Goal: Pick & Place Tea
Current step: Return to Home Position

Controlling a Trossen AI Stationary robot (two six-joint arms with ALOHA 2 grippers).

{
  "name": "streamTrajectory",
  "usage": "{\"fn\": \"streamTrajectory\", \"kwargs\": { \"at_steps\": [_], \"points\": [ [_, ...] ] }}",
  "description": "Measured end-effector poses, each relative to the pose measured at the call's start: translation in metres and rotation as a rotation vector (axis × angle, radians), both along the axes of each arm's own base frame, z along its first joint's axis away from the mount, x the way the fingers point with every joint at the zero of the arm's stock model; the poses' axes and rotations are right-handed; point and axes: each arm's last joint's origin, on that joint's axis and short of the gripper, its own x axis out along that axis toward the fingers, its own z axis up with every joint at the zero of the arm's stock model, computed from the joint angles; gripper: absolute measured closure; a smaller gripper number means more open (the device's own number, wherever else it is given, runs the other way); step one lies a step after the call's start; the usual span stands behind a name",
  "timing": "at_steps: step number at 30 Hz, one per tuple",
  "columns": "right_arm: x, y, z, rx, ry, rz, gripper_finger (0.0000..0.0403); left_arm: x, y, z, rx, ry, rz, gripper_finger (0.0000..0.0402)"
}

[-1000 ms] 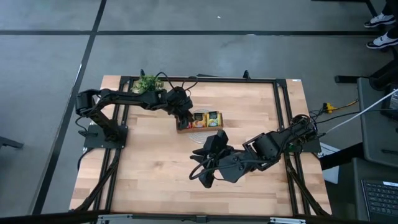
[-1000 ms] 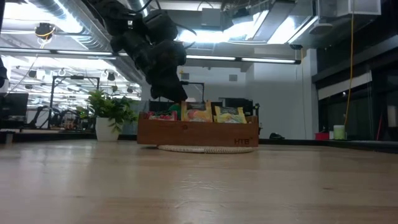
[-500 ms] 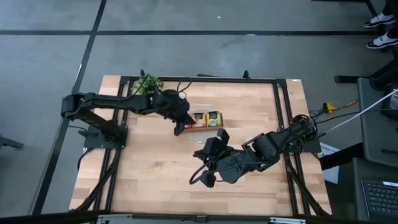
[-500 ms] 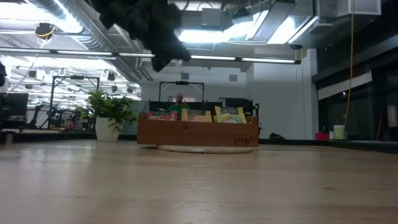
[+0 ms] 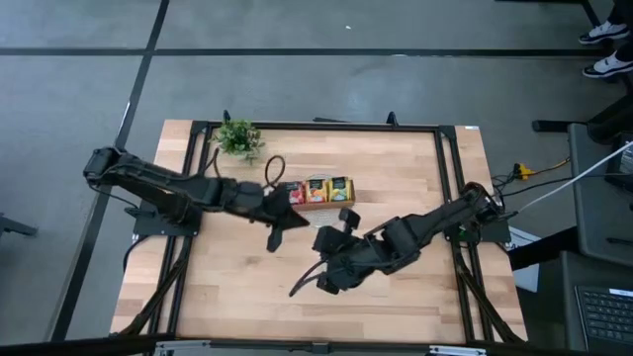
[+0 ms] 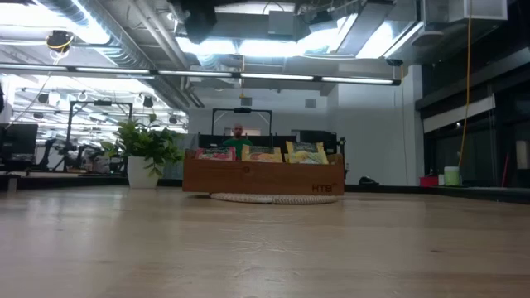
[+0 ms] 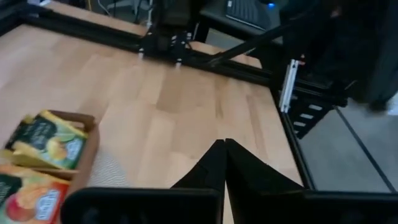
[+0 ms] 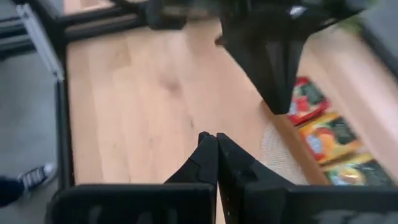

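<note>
Wooden tray (image 6: 265, 176) holding tea (image 6: 305, 152), left gripper (image 7: 222, 160) and right gripper (image 8: 214, 154) both pressed together, hovering nearby

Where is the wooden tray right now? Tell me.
In the high view, the wooden tray sits near the table's middle, to the right of the potted plant.

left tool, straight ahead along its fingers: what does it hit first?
Likely nothing close: the shut left tool points over bare table, with the wooden tray off to one side. First in line looks like the black frame rail at the table's edge; depth unclear.
</note>
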Motion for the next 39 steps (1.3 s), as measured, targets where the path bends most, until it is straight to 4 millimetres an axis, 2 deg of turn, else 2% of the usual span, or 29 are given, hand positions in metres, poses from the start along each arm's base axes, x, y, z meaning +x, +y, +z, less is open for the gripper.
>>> {"fn": "streamTrajectory", "kwargs": {
  "at_steps": [5, 9, 12, 15, 22, 28, 31, 34, 39],
  "points": [
    [0.008, 0.001, -0.01, 0.046, -0.003, 0.112, 0.0401, -0.005, -0.023, 0.003, 0.027, -0.033, -0.001, 0.0399],
    [0.004, -0.003, 0.015, 0.04, -0.134, 0.222, 0.0401, -0.007, -0.03, 0.003, 0.039, -0.03, -0.001, 0.0399],
    [-0.003, -0.016, 0.033, 0.05, -0.235, 0.286, 0.0401, -0.007, -0.03, 0.003, 0.04, -0.032, 0.001, 0.0399],
    [-0.01, -0.031, 0.031, 0.062, -0.269, 0.29, 0.0402, -0.007, -0.03, 0.005, 0.049, -0.054, -0.002, 0.04],
    [-0.039, -0.049, 0.0, 0.114, -0.441, 0.304, 0.0402, -0.009, -0.026, 0.009, 0.074, -0.072, 0.061, 0.0393],
    [-0.078, -0.068, -0.032, 0.109, -0.585, 0.258, 0.0395, -0.013, -0.022, 0.015, 0.133, -0.093, 0.13, 0.04],
    [-0.096, -0.079, -0.051, 0.059, -0.556, 0.154, 0.0389, -0.013, -0.022, 0.014, 0.125, -0.091, 0.149, 0.0398],
    [-0.114, -0.092, -0.068, -0.071, -0.502, 0.028, 0.0387, -0.013, -0.021, 0.014, 0.187, -0.091, 0.141, 0.0393],
    [-0.131, -0.1, -0.088, 0.036, -0.508, -0.083, 0.0392, -0.014, -0.021, 0.014, 0.259, -0.088, 0.133, 0.0394]
  ]
}}
